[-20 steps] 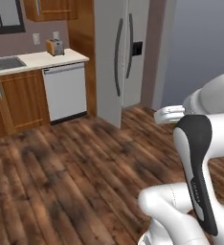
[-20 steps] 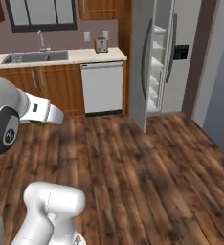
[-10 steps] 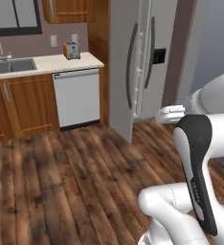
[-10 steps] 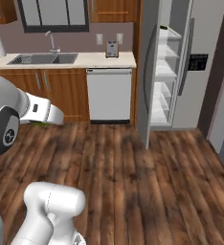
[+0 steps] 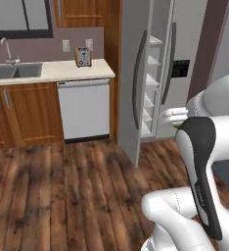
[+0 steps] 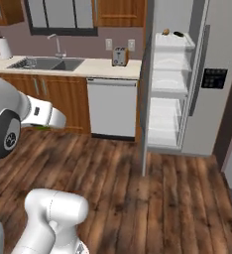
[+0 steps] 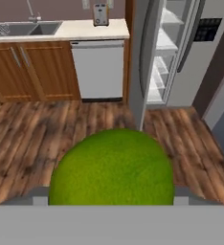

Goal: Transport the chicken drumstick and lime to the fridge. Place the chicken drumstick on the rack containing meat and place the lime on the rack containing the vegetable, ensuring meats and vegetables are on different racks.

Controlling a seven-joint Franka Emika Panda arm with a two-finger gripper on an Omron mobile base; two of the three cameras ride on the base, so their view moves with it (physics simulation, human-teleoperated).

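We are on a dark plank floor (image 5: 62, 196) in a wood-cabinet kitchen, facing the grey steel fridge (image 6: 212, 114), whose left door (image 5: 136, 88) stands open on white shelves (image 6: 167, 79). To its left runs a pale counter (image 5: 53, 73) with a white dishwasher (image 6: 113, 106) under it, then a sink (image 6: 46, 63) with its tap, and a small toaster (image 6: 120, 56) near the wall sockets. The step in hand, as we judge it, is carrying the lime (image 7: 113, 167) to the fridge: in the hand view it sits right at the camera between the fingers, so we take it as gripped, though the fingers themselves are barely visible. On the top shelf lie a small brownish item (image 6: 165, 31) and a dark one (image 6: 179, 34), too small to name. Next we would close in on the open side and find the vegetable rack before reaching in.
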